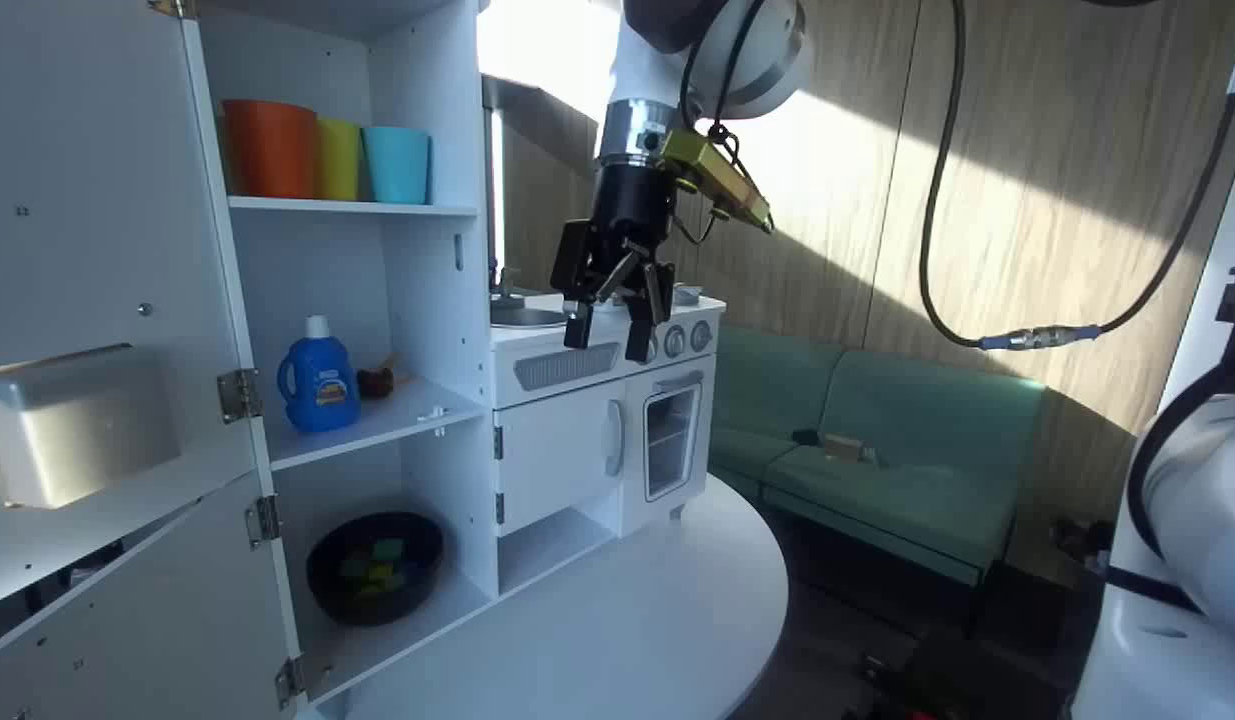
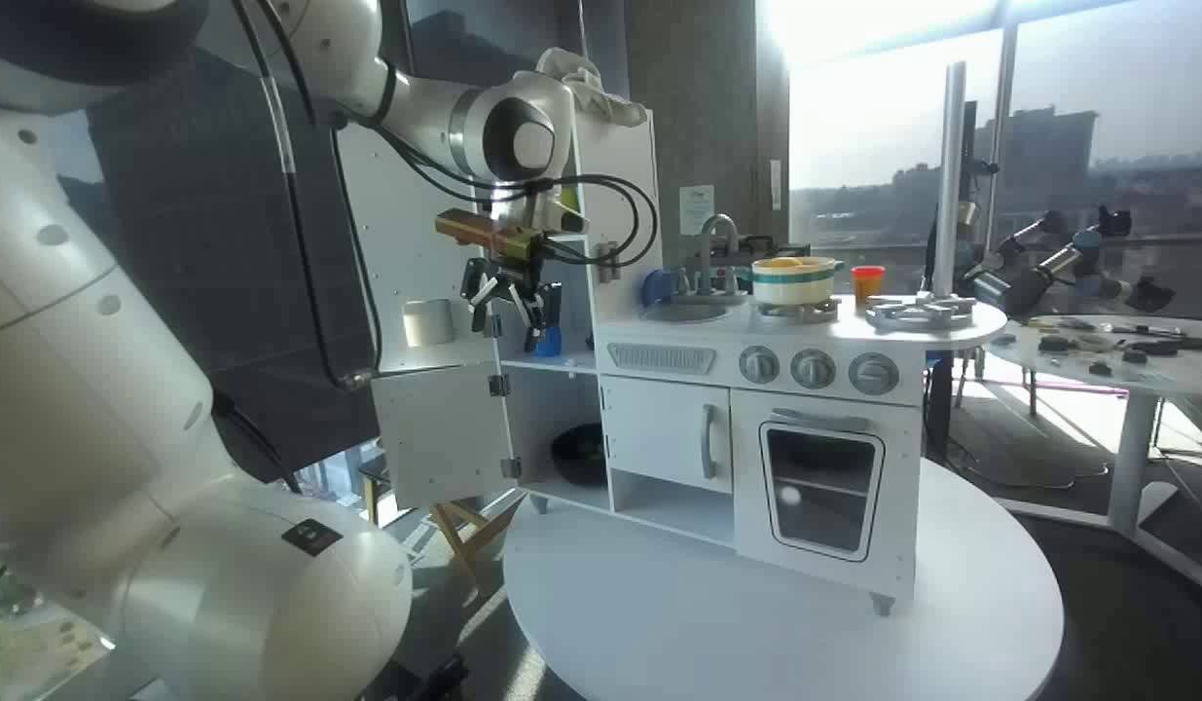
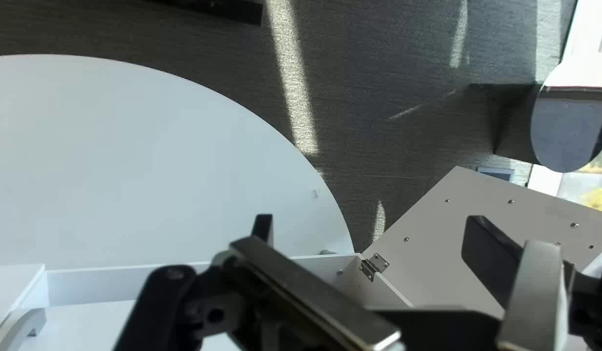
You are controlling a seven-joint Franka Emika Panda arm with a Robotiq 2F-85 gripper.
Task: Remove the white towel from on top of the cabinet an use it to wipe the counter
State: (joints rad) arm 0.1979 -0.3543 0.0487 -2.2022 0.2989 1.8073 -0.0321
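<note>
The white towel (image 2: 593,90) lies draped over the top of the tall white cabinet (image 2: 615,161) in an exterior view. It is out of view in the wrist view, and the cabinet's top is cut off in an exterior view (image 1: 427,270). The white counter (image 2: 693,333) of the toy kitchen joins the cabinet. My gripper shows in both exterior views (image 1: 608,336) (image 2: 506,329), in front of the cabinet and well below the towel. It points down, with its fingers apart and nothing between them. The wrist view also shows the open fingers (image 3: 374,239).
The cabinet doors (image 2: 445,433) stand open. Shelves hold several cups (image 1: 272,150), a blue bottle (image 1: 322,385) and a black bowl (image 1: 337,590). The counter bears a faucet (image 2: 708,248), a pot (image 2: 793,290) and an orange cup (image 2: 867,284); a metal post (image 2: 949,185) stands behind it.
</note>
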